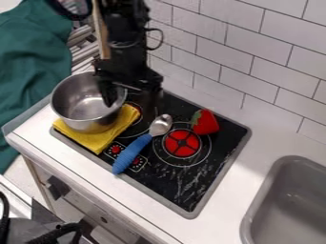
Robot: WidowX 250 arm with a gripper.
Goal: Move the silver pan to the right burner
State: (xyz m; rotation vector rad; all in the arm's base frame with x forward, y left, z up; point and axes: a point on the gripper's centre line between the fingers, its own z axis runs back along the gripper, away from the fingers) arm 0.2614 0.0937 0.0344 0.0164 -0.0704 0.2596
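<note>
My gripper (131, 97) is at the pan's right side, its fingers apart. One finger dips inside the bowl and the other hangs outside, with the rim between them. The silver pan (83, 107) sits upright at the left of the stove, partly on a yellow cloth (98, 140). To its right is the right burner (183, 143), a red disc with black cross lines. The gripper hides part of the pan's rim and most of the left burner.
A blue-handled spoon (132, 153) lies diagonally across the stove (191, 186), left of the right burner. A red strawberry (205, 122) rests at that burner's upper right edge. The tiled wall (242, 62) runs behind, and a grey sink (290, 205) is at lower right.
</note>
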